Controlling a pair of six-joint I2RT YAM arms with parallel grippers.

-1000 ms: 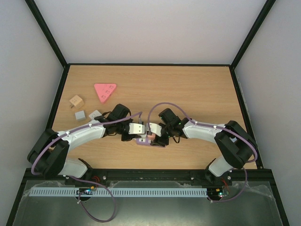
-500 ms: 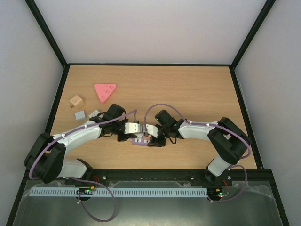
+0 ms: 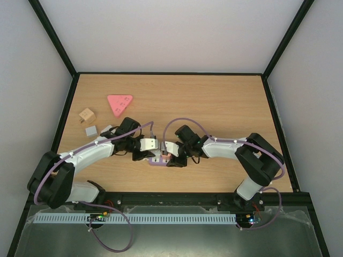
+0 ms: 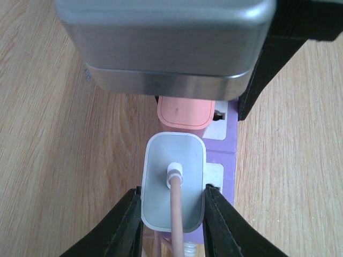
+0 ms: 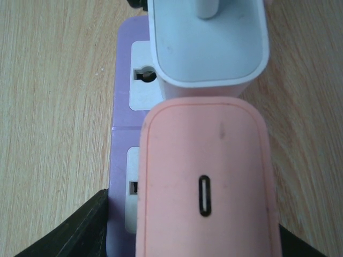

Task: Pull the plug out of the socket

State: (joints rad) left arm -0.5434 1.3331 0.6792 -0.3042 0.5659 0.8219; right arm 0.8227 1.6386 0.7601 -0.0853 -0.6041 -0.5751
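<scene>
Sitting in the purple socket strip (image 4: 230, 140) at the table's (image 3: 225, 101) front middle, the white plug (image 4: 174, 187) is pinched by the left gripper (image 4: 172, 214). The pink plug (image 5: 206, 187) is just beside it, the right gripper (image 5: 179, 231) straddles that one, grip can't be told.

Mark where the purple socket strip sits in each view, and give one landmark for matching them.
Top external: purple socket strip low centre, mostly covered.
Left wrist: right of centre, under the white plug.
Right wrist: left side, running top to bottom.
Shared landmark: pink plug seated on it.
</scene>
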